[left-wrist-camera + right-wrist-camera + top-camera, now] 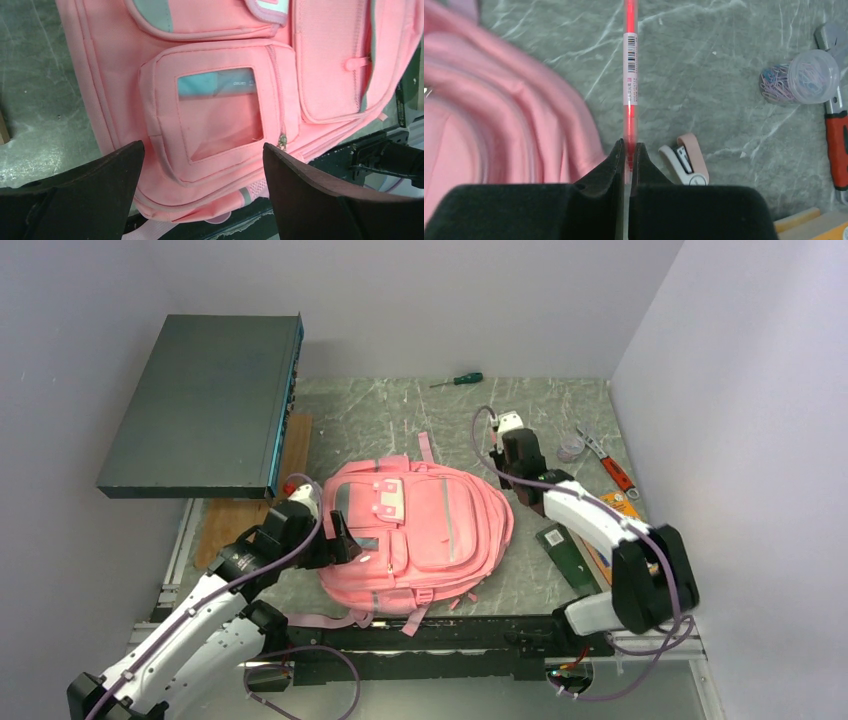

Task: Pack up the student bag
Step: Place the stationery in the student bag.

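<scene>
The pink student bag (425, 530) lies flat in the middle of the table, front pockets up; it also shows in the left wrist view (220, 95) and at the left of the right wrist view (499, 130). My left gripper (338, 538) is open and empty at the bag's left edge, its fingers (320, 195) spread wide over the bag's lower pocket. My right gripper (505, 472) hovers just right of the bag's top. It is shut on a red pen (630, 75) with a white barcode label, which points away from the jaws.
A small pink-and-white stapler (687, 159), a tub of paper clips (804, 77) and a red-handled tool (837, 145) lie right of the bag. A dark box (205, 405) stands at the back left, a green screwdriver (458, 380) at the back.
</scene>
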Available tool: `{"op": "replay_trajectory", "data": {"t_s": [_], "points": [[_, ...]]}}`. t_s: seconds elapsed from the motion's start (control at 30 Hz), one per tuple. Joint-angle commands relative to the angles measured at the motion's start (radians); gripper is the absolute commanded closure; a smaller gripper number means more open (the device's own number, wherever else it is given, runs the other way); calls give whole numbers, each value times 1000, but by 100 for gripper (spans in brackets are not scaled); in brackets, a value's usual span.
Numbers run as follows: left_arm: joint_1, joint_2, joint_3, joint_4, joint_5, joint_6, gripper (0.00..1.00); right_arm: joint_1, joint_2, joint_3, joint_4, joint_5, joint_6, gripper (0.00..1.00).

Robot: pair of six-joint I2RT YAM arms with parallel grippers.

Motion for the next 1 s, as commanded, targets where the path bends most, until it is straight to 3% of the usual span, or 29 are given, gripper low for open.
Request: {"op": "replay_trajectory", "data": {"t_s": [0.0, 0.3, 0.4, 0.57, 0.63, 0.7, 0.8, 0.9, 0.97], "points": [[-1, 21, 89, -30, 45, 54, 6, -62, 154, 163, -55, 54, 137, 100], [-7, 48, 102, -49, 52, 56, 8, -206, 454, 341, -144, -108, 202, 100], [-7, 58, 94, -32, 62, 50, 8, -207, 485, 354, -167, -103, 205, 87], [-7, 106, 90, -28, 49, 53, 7, -192, 426, 333, -190, -81, 194, 51], [-7, 105, 86, -32, 40, 53, 7, -128, 345, 311, -188, -50, 166, 31], [-8, 96, 96, -49, 38, 54, 7, -28, 244, 292, -199, 31, 117, 22], [-7, 81, 140, -93, 44, 55, 7, 136, 110, 264, -223, 95, 104, 21], [-7, 75, 175, -107, 52, 59, 8, 311, 1, 176, -155, -41, 141, 22], [-7, 82, 189, -108, 77, 52, 9, 438, -81, 68, -5, -212, 96, 25]]}}
